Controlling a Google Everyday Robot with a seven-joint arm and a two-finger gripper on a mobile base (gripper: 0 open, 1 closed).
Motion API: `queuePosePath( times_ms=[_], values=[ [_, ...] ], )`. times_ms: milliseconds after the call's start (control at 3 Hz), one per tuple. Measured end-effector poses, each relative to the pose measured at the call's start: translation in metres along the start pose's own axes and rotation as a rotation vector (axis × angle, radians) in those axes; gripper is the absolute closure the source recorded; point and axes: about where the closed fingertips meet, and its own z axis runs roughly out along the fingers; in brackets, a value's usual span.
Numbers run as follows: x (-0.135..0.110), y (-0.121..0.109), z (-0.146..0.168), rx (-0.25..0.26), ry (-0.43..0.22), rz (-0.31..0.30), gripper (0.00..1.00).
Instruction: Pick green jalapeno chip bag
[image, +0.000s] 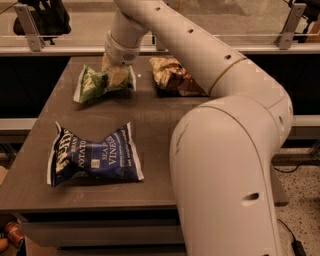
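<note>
The green jalapeno chip bag (97, 82) is small, crinkled and light green, at the far left of the dark table (150, 125). My gripper (116, 74) comes down from the white arm onto the bag's right half. Its tan fingers (119, 75) are closed on the bunched foil there. The bag tilts, right end pinched up, left end low near the table. Its right half is partly hidden by the fingers.
A larger dark-blue chip bag (92, 156) lies at the front left of the table. A tan-and-brown bag (172, 76) lies at the far middle, right of the gripper. My big white arm (225, 150) covers the table's right side. A railing runs behind the table.
</note>
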Motion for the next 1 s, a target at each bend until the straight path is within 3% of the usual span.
queuePosePath(
  times_ms=[1000],
  values=[
    [-0.013,-0.007,-0.034,0.017,0.008,-0.037,1.00]
  ],
)
